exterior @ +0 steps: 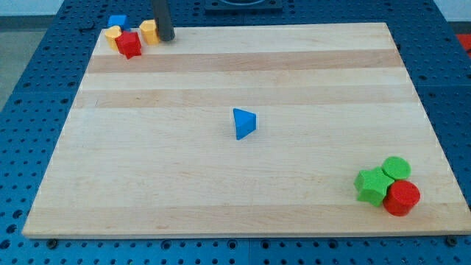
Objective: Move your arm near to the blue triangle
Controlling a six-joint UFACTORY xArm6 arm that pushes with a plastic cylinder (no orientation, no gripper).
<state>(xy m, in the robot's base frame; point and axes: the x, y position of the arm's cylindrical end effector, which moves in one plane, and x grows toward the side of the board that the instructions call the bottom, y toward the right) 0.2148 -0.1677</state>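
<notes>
- camera view: the blue triangle (pixel 244 123) lies alone near the middle of the bench (pixel 221 199).
- my tip (pixel 166 37) is far toward the view's top left of the triangle, touching a yellow block (pixel 149 31).
- no jaws on this rod, so nothing is grasped.
- beside that yellow block: a red block (pixel 129 44), another yellow block (pixel 112 34), a blue block (pixel 118 21).
- far toward the view's bottom right of the triangle: two green blocks (pixel 372 185) (pixel 397 167) and a red cylinder (pixel 402 197), touching.

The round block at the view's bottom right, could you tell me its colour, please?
Red, beside two green blocks; the camera view shows it.
</notes>
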